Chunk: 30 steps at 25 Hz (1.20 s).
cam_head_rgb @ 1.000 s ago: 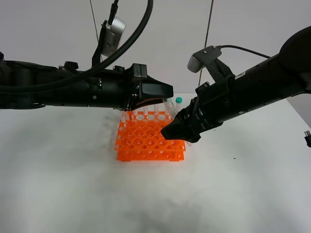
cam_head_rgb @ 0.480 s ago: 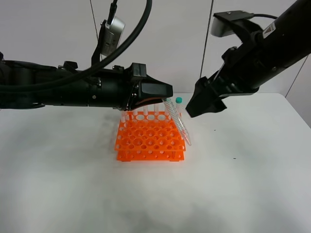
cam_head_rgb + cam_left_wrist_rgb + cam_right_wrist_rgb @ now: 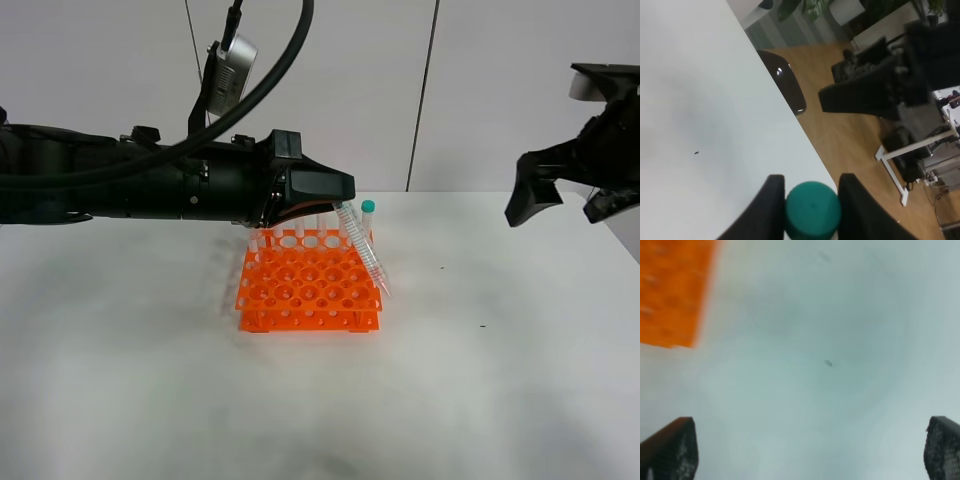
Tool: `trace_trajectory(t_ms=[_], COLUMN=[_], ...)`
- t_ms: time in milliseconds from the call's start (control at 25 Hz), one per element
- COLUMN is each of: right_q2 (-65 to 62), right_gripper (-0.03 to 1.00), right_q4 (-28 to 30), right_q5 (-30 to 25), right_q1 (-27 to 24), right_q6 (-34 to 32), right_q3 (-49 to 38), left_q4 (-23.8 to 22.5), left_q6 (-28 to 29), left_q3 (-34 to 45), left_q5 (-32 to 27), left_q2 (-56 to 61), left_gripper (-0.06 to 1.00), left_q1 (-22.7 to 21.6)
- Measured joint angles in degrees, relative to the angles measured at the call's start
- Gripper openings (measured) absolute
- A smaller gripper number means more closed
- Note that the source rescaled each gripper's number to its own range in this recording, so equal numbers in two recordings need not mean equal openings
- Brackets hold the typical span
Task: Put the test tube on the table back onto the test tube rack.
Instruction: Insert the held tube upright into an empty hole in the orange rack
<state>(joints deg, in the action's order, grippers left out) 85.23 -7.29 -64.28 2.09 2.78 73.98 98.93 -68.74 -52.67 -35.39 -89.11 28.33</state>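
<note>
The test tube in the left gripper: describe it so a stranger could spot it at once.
Find the orange test tube rack on the white table. At its right edge, the test tube slants from the left gripper down to a pointed tip. The rack's other tubes stand upright; this one leans.

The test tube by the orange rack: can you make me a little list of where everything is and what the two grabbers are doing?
test tube: tilted, pointed tip down by the rack's right edge, not standing in a hole
test tube rack: orange, sitting on the white table
left gripper: shut on the tube's teal cap
right gripper: open, empty, far off to the right of the rack
</note>
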Motion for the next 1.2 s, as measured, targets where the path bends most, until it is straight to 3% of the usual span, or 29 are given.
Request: trace_trajectory(t_ms=[200, 640, 760, 960, 1200], right_q2=[0.00, -11.24, -19.17, -36.46, -58.45], right_gripper=[1.00, 1.00, 1.00, 1.00, 1.00], right_q4=[1.65, 1.90, 1.94, 1.94, 1.94], right_q5=[-4.99, -4.96, -4.97, -5.16, 1.76], right_q1=[-2.05, -2.05, -2.05, -2.05, -2.05], right_q6=[0.86, 1.00, 1.05, 2.80, 2.55], right_q3=[0.07, -0.80, -6.13, -22.23, -39.08], left_q4=[0.00, 0.00, 0.00, 0.00, 0.00], left_q6=[0.00, 0.00, 0.00, 0.00, 0.00], left_q3=[0.00, 0.00, 0.00, 0.00, 0.00], left_q5=[0.30, 0.30, 0.30, 0.25, -0.32], left_q2=[0.00, 0.00, 0.00, 0.00, 0.00], left_gripper=[0.00, 0.00, 0.00, 0.00, 0.00], left_q1=[0.00, 0.00, 0.00, 0.00, 0.00])
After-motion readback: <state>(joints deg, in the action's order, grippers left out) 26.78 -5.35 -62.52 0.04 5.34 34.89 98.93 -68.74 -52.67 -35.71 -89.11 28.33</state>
